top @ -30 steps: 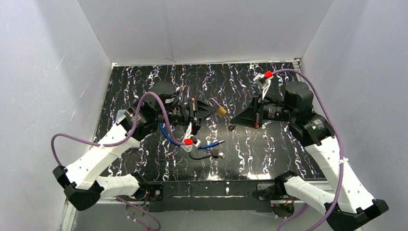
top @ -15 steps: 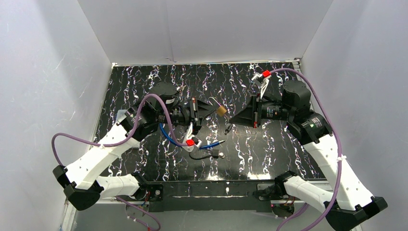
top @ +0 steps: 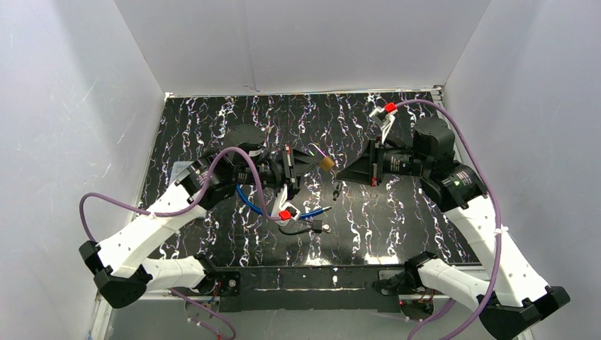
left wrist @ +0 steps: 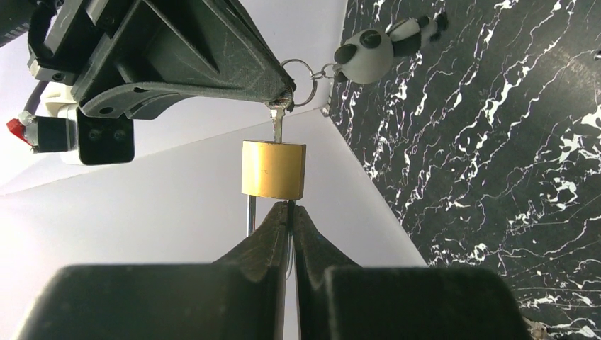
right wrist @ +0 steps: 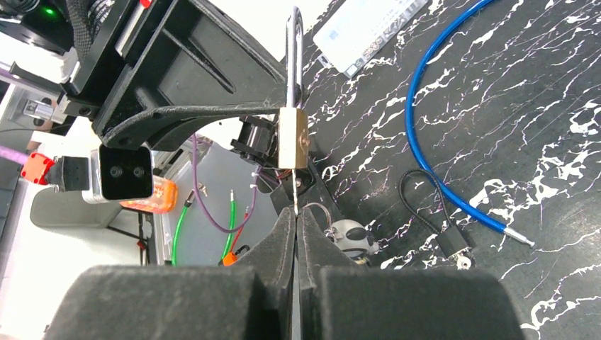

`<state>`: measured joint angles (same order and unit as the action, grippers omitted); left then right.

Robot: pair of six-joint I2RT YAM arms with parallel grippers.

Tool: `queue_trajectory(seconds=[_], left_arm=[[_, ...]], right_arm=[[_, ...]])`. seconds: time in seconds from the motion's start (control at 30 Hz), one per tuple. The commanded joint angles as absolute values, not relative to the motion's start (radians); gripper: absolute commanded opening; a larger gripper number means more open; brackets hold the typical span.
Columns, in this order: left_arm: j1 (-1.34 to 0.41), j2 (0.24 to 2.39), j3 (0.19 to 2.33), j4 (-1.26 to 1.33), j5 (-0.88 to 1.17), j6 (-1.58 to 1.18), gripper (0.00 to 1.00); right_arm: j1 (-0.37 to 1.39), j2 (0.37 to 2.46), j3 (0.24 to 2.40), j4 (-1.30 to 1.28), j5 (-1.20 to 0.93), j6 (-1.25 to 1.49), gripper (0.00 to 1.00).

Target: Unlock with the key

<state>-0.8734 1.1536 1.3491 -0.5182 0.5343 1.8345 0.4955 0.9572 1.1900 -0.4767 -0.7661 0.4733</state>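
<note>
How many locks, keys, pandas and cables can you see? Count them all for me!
gold padlock: 1
key: 1
panda charm: 1
cables: 2, one blue cable and one black cable
Total: 5

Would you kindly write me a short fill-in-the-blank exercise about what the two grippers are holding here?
1. The left gripper holds the brass padlock by its ____.
2. The right gripper pinches the ____, whose blade enters the padlock.
3. A ____ charm hangs from the key ring.
4. A ____ cable lies on the table.
Missing words: shackle; key; panda; blue.
</note>
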Motion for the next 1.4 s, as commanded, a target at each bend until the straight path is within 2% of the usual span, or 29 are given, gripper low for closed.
queue_trajectory(seconds=[0.0,0.33,0.7,0.77,0.83,0.9,1.0,1.03,1.1,1.37], left_arm=[[-0.895,1.157,1.341,-0.538,0.518,1.863,0.00],[-0.980,1.184,1.376,-0.516,0.352,1.756,0.00],[-1.026,1.186,1.386,-0.507,0.346,1.754,0.00],[-1.028,1.187,1.398,-0.512,0.347,1.724,0.08],[-1.030,1.184,1.407,-0.528,0.354,1.694,0.24],[-1.033,1.182,1.413,-0.541,0.359,1.659,0.44],[-1.036,1.177,1.420,-0.556,0.366,1.626,0.83],[-1.036,1.177,1.426,-0.563,0.370,1.619,0.92],[-1.037,1.179,1.447,-0.591,0.375,1.598,0.98],[-0.999,1.279,1.646,-0.728,0.363,1.445,0.98]], right_arm=[[0.510,0.962,1.210,-0.423,-0.683,0.496,0.01],[0.579,0.923,1.130,-0.307,-0.536,0.529,0.01],[0.589,0.894,1.026,-0.096,-0.533,0.610,0.01],[0.589,0.876,1.007,-0.078,-0.523,0.607,0.01],[0.589,0.854,0.987,-0.070,-0.513,0.603,0.01],[0.589,0.838,0.976,-0.072,-0.511,0.595,0.01],[0.589,0.809,0.948,-0.059,-0.511,0.595,0.01],[0.589,0.800,0.937,-0.047,-0.512,0.601,0.01],[0.588,0.788,0.920,-0.032,-0.512,0.607,0.01],[0.589,0.780,0.927,-0.065,-0.554,0.563,0.01]])
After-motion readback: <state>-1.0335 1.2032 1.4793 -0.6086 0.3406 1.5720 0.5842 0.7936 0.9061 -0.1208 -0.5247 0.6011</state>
